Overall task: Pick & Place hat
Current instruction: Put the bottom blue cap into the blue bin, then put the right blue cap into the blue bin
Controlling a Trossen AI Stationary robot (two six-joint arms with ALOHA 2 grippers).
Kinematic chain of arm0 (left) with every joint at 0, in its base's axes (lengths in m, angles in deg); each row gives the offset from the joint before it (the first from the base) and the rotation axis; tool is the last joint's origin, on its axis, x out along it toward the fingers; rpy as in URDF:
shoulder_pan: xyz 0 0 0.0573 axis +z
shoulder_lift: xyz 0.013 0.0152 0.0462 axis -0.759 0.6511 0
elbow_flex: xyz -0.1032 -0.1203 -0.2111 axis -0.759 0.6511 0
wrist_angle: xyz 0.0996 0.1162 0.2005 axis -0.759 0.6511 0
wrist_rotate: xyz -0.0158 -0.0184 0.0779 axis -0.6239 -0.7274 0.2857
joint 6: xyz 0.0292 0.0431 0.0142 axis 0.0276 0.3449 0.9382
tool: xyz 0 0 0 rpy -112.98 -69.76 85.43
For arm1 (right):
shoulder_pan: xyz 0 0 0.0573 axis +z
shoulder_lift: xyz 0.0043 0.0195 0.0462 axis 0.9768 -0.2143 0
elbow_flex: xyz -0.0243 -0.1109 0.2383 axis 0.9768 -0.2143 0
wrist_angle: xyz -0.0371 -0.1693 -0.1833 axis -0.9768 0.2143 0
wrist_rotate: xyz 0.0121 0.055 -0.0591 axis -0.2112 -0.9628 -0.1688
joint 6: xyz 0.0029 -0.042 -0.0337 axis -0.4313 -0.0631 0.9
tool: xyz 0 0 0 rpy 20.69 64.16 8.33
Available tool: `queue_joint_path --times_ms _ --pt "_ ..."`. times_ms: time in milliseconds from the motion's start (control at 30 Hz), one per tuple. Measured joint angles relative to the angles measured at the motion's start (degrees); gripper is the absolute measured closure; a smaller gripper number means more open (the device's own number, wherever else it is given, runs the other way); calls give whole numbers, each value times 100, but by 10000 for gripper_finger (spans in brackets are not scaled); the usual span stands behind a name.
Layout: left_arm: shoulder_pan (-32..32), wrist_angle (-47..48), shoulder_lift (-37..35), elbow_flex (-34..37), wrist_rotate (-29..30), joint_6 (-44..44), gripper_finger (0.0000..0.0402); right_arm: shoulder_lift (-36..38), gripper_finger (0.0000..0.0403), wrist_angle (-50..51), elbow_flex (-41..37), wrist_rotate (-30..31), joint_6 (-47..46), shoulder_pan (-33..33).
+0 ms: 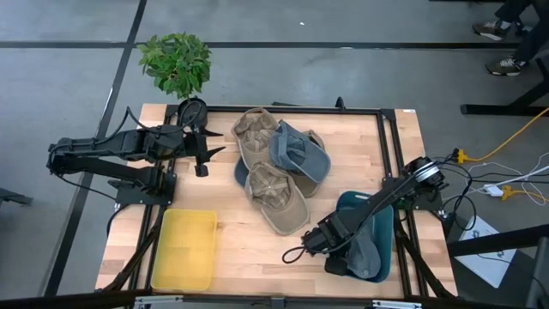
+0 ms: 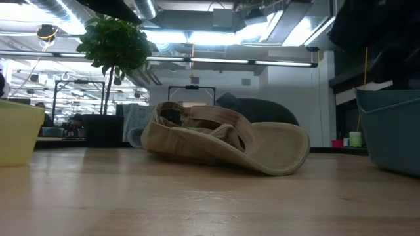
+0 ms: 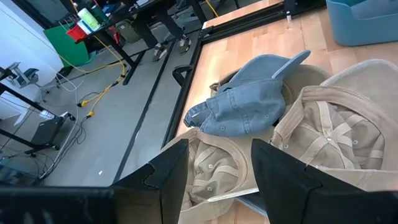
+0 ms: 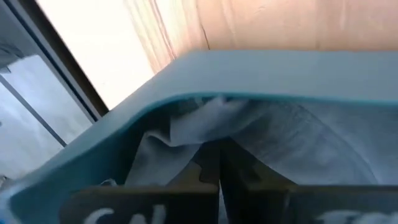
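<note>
At least five hats lie in a heap at the table's middle, among them a beige one [image 1: 251, 130] at the far side, a blue-grey one [image 1: 300, 154] lying over it, and a second beige one [image 1: 276, 199] nearer, crown down with its brim on the wood [image 2: 223, 141]. A further, grey-blue hat [image 1: 371, 256] is inside the teal bin [image 1: 353, 202] at the right. My right gripper [image 1: 341, 260] reaches down into that bin, shut on this hat. My left gripper [image 1: 202, 160] hangs open at the far left, pointing at the heap [image 3: 219, 180]. My right gripper pinches a bunched fold of the grey-blue hat's cloth [image 4: 200, 132] between its two shut fingers [image 4: 239, 171]. It comes steeply from above, just inside the teal bin's wall [image 4: 261, 74]. The rest of the hat spreads below the fingers inside the bin.
A yellow tray [image 1: 184, 249] stands at the near left corner. A potted plant [image 1: 176, 60] stands beyond the far left edge. A black frame [image 1: 388, 137] runs along the table's far and right sides. Bare wood lies between the heap and the near edge.
</note>
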State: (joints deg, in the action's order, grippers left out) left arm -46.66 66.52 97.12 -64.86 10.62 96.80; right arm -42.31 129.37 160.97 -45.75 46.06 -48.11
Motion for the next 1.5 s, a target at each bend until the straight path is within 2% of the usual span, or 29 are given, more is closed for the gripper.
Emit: queue_joint_path --times_ms 267,467,667,767,1033,1167,1333,1500 --pt "0 -2 0 0 0 0 231 -280 400 9 0 -197 354 -109" --pt "1 -1 0 0 0 4 231 131 392 267 31 36 178 -281" --pt "2 101 0 0 0 4 231 924 390 402 35 759 -131 -397" --pt "0 153 0 0 2 11 231 1272 390 235 35 1372 -60 -517" --pt "0 200 -1 0 2 8 231 1560 389 -1014 44 3567 1319 -1126" --pt "0 273 0 2 0 -107 231 1423 383 -1367 44 3717 2101 -1582" --pt "0 322 -1 2 -6 -216 231 1168 333 -1580 44 3758 2613 -2187" --pt "2 444 -1 2 -9 -229 231 914 265 -1605 44 4506 2781 -2733"
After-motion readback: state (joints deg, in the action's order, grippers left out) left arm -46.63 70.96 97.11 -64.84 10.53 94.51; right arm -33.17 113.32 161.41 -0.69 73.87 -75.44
